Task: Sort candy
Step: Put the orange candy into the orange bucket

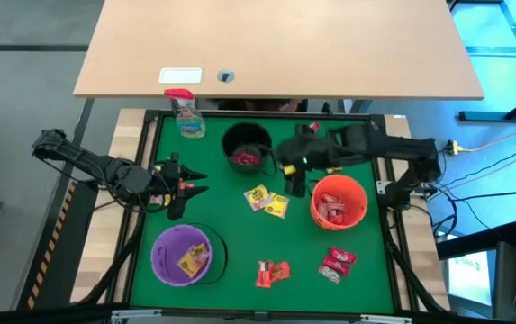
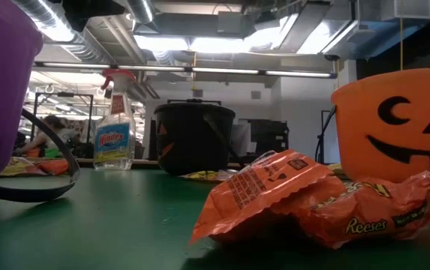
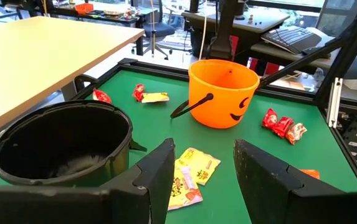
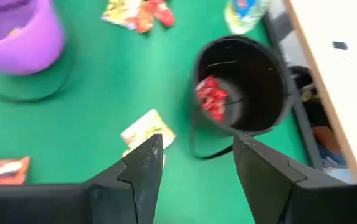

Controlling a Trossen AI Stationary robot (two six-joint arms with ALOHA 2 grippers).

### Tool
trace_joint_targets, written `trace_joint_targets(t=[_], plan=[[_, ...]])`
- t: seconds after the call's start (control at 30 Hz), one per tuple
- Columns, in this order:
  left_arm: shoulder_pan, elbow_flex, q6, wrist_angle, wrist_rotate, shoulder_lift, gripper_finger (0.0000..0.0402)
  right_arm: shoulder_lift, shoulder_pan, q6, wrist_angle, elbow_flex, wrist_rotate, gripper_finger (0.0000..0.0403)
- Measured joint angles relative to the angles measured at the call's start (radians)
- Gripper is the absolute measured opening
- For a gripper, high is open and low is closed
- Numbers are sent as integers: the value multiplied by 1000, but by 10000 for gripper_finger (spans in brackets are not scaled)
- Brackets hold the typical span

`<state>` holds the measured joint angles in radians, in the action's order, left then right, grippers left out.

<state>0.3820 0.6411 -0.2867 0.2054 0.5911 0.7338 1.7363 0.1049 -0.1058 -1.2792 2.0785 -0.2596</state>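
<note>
A: What is cut off or hidden?

B: In the low view, the orange bucket [image 2: 398, 124] is cropped; candy [image 1: 267, 202] is scattered flat across the green surface [image 1: 230, 225], its long axes mixed.

A: End effectors?

B: The left end effector [image 3: 203, 177] and right end effector [image 4: 197, 165] are seen spread, empty.

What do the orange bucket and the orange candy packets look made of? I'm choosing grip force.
The orange bucket looks like smooth moulded plastic: one even colour, rigid rim, printed pumpkin face, soft sheen. The orange candy packets look like thin glossy film or foil wrap: crinkled, creased, with bright glints and printed lettering. Both are judged by look only.
</note>
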Motion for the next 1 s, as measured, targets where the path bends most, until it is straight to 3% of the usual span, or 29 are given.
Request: trace_joint_targets(t=[0.33, 0.5, 1.0], plan=[[0, 0, -1, 0, 0, 0, 156, 0, 253, -151, -140, 0, 13, 193], [0, 0, -1, 0, 0, 0, 156, -4, 361, -210, -139, -1, -56, 193], [0, 0, -2, -5, -2, 0, 156, -6, 454, -291, -135, -1, -203, 193]])
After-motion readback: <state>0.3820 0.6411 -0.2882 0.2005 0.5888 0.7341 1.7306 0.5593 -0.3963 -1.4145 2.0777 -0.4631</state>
